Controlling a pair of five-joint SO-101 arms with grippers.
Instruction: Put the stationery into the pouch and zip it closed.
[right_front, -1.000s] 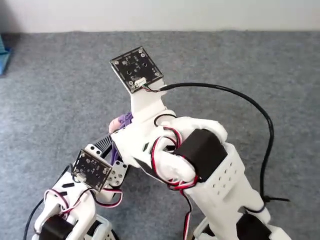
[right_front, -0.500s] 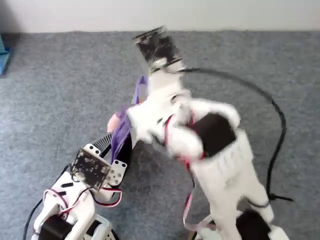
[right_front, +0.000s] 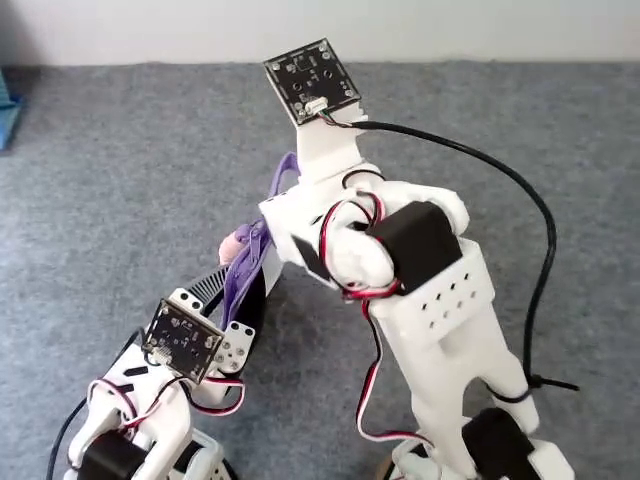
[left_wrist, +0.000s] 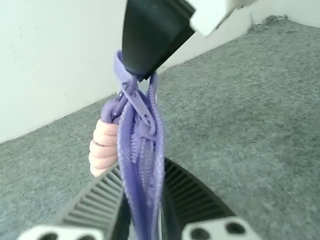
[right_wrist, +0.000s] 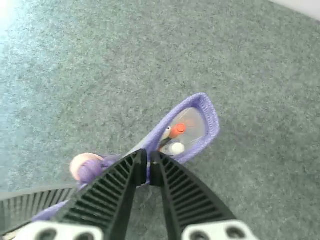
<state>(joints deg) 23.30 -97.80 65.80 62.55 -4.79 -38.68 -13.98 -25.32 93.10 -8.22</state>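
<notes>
A purple pouch (right_front: 248, 272) hangs in the air between my two grippers. My left gripper (left_wrist: 142, 192) is shut on its lower edge, the black ribbed fingers (left_wrist: 97, 205) pressing the fabric from both sides. My right gripper (right_wrist: 148, 156) is shut on the fabric edge at the pouch's upper end. Through the pouch's clear window (right_wrist: 186, 131) I see pens, one with an orange cap (right_wrist: 178, 128). A pink charm (left_wrist: 102, 150) hangs at the side of the pouch (right_wrist: 200, 107). In the high view the right arm (right_front: 400, 260) covers most of the pouch.
Grey carpet (right_front: 120, 170) covers the whole table. A white wall (right_front: 320, 30) runs along the far edge. A blue object (right_front: 6, 120) shows at the far left edge. The right arm's black cable (right_front: 520, 230) loops out to the right.
The right arm swung away from the left arm, toward the far side, with the pouch's edge in its gripper, and the pouch is now drawn out longer. The left arm held still.
</notes>
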